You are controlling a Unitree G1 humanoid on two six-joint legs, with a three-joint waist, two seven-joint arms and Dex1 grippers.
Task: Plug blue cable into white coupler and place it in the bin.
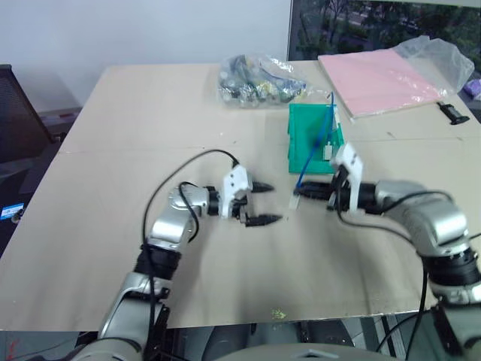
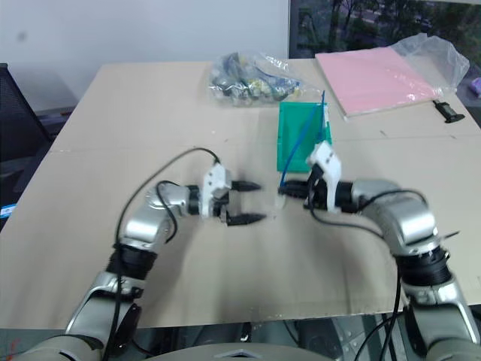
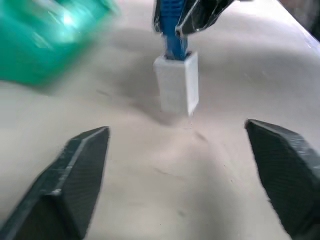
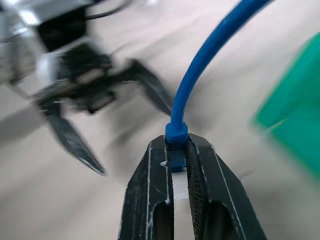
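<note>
While my two arms are reaching toward each other over the tan table (image 1: pixel 113 248), the items are standing as follows.

Item, left gripper (image 1: pixel 264 203): I am holding its two black fingers spread wide, gripping nothing. The fingertips are pointing toward the white coupler, a short gap short of it.

Item, right gripper (image 1: pixel 310 191): I am pinching its fingers tight on the blue cable (image 4: pixel 210 65), right at the plug end, as the right wrist view is showing.

Item, white coupler (image 3: pixel 176 84): it is sitting on the end of the blue cable, the plug entering its upper face. It is hanging just past my right fingertips, between the two grippers and slightly above the table, casting a soft shadow below.

Item, blue cable, continued: from the pinch it is arching up and away toward the bin, its far end coming back down over the bin.

Item, bin (image 1: pixel 304 131): teal-green, standing on the table just beyond my right gripper, apart from the coupler.

Item, clear bag of mixed parts (image 1: pixel 259 79): lying beyond the bin, toward the table's far edge.

Item, pink pad (image 1: pixel 379 81): lying flat at the far right of the table, with crumpled clear plastic (image 1: pixel 440 56) beside it.
</note>
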